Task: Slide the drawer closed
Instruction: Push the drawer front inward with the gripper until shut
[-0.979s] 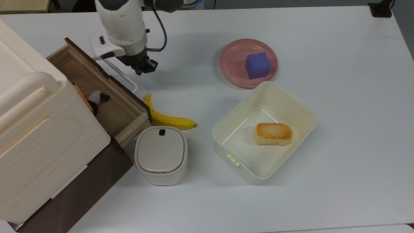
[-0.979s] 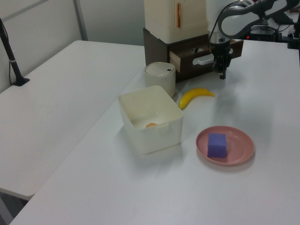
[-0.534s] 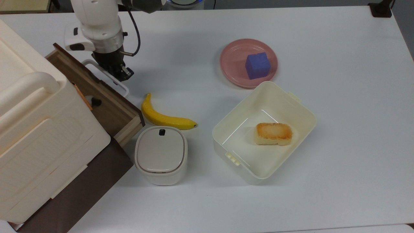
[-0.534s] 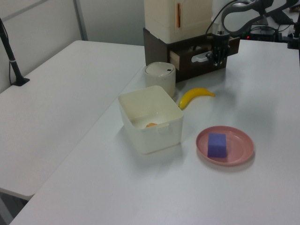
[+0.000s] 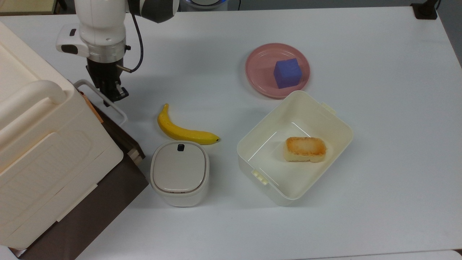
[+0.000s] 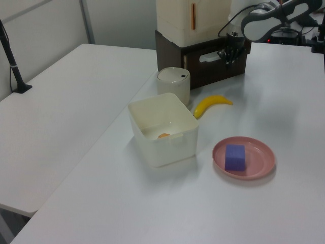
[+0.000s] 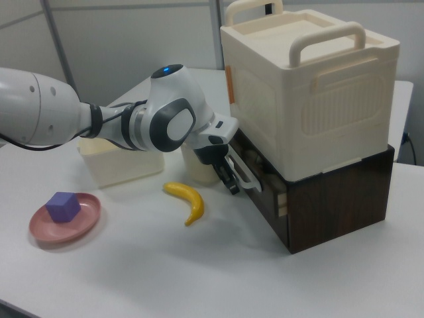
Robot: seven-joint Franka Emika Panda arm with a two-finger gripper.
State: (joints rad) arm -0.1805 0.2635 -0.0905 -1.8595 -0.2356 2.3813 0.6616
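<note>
Under the cream lidded case (image 5: 39, 144), the drawer (image 5: 124, 139) has slid almost fully into its dark cabinet (image 7: 331, 205) over the last second, pushed at its white loop handle (image 5: 103, 99) by the tool (image 5: 114, 94), whose fingers look together. A sliver still protrudes; one short push should finish.

The arm (image 5: 103, 21) is glossy white with rounded shells and dark grey joint sections. A silver ring sits at the wrist above a black hand (image 5: 110, 92). A thin black cable loops beside the wrist. A small blue light glows on one joint (image 7: 169, 69) in the right view.
</note>
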